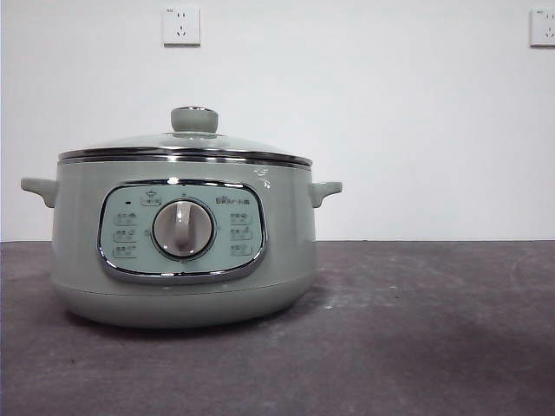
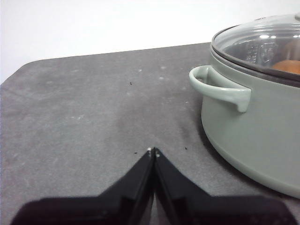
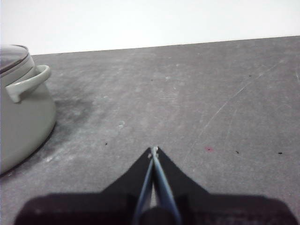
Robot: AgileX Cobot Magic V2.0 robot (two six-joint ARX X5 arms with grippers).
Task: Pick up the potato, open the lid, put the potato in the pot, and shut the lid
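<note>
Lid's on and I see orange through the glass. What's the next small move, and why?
Probably none beyond holding both arms parked. The lid sits flush on the pot, and the left wrist view shows an orange-brown shape, likely the potato, inside under the glass. The left gripper and right gripper are shut, empty and well off the pot, so the task looks finished.

Front cam sits low at table [image 1: 416,329] height, looking level across at the pot [image 1: 178,251], close, w/ wall behind. Left wrist cam looks down over the table, pot near on one side. Right wrist cam likewise, pot farther off. All three share pot & tabletop.
</note>
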